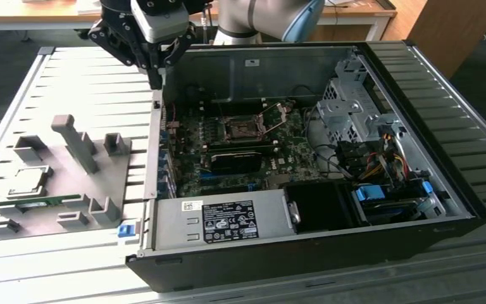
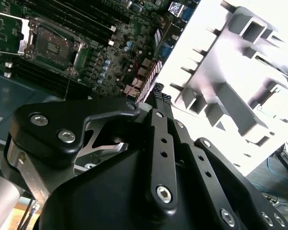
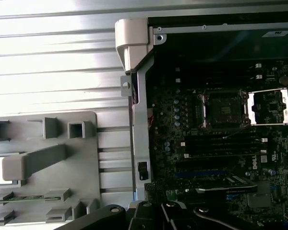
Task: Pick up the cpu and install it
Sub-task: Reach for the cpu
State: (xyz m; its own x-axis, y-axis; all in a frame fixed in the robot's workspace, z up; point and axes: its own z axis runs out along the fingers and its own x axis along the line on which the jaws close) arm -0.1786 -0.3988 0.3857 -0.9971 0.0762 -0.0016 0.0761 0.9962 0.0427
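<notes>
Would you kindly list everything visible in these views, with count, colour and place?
flat square silver-topped cpu: one, silver-grey, on the moulded fixture plate, exterior view's left.
long narrow memory stick: one, green, on the plate beside the cpu.
moulded fixture plate: one, grey, on the slatted metal table.
open computer case: one, black, on the table.
dark square socket: one, frame open, on the motherboard inside.
black gripper: one, above the case's wall nearest the plate.

Robotics lab bench set up for computer assembly.
An open desktop computer case (image 1: pixel 252 69) lies on a slatted aluminium tabletop (image 1: pixel 91 82) beside a grey parts fixture (image 1: pixel 74 190), under a robot arm (image 1: pixel 264 19); wooden desks (image 1: pixel 23 18) stand behind.
</notes>
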